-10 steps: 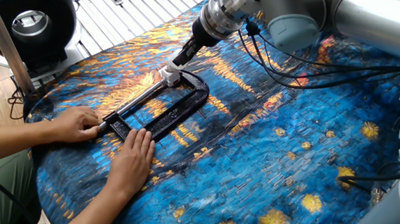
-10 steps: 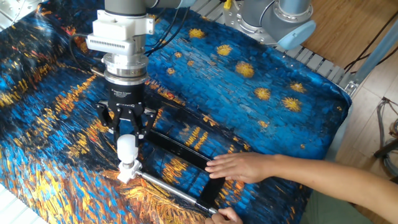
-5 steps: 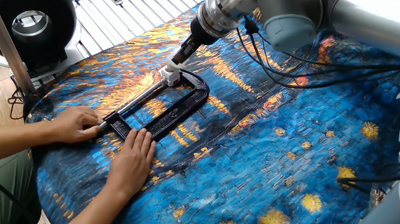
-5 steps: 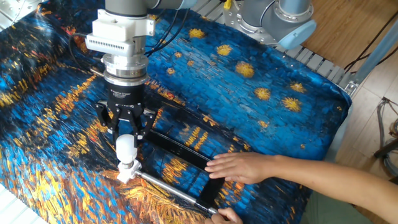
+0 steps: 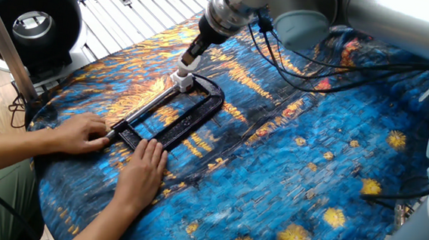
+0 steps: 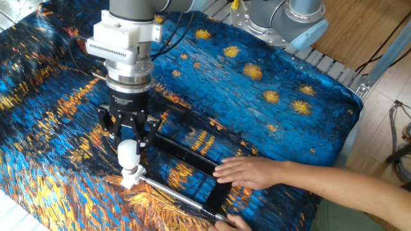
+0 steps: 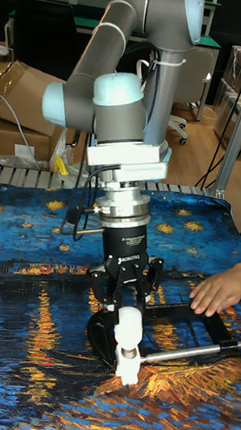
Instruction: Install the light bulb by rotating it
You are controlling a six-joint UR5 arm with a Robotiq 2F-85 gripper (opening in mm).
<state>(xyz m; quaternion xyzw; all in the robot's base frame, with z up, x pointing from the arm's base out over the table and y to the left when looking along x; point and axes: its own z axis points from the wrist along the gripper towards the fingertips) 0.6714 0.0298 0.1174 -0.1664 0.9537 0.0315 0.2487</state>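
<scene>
We held the light bulb (image 6: 128, 153) in our closed claw (image 6: 128, 149) over the socket (image 6: 131, 177), mid-screwing; next we judged further rotation was needed.

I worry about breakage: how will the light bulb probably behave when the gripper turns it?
The light bulb looks smooth and round, so it may slip between the gripper fingers. It is probably light and fragile. A person's hands brace the black frame, so the socket block probably stays put.

The gripper (image 6: 128, 142) clasped the light bulb (image 6: 128, 153) above the white socket block (image 6: 130, 178); two hands (image 6: 250, 173) steadied the black frame (image 6: 186, 154).
</scene>
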